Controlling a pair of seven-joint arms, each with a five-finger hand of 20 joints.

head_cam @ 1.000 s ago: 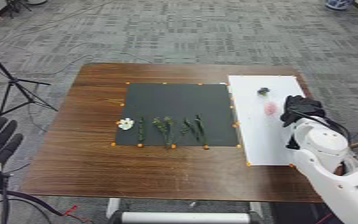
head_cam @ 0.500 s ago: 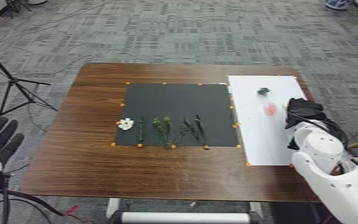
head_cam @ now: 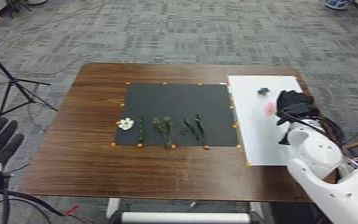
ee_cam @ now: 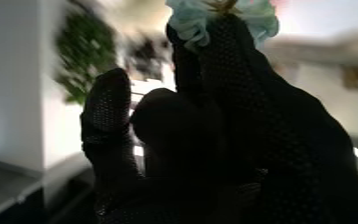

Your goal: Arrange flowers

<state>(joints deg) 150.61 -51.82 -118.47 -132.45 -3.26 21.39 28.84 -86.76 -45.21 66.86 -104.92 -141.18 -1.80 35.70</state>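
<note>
Looking light and soft-petalled, the blue flower [head_cam: 263,91] is held at the fingertips of the right robot hand [head_cam: 294,102], fingers extended, mostly together; petals could crush, so pinch lightly beneath the bloom.

white arms with rounded shells; black cables; textured black fabric covering the fingers [ee_cam: 233,65]

A black tripod [head_cam: 14,80] (thin-legged) stands on grey patterned carpet [head_cam: 184,35]

grey patterned carpet [head_cam: 175,35]; brown wooden table [head_cam: 158,172]; black tripod [head_cam: 14,80] to its left; blue-and-white vessel [head_cam: 338,4] beyond, to the right
</note>
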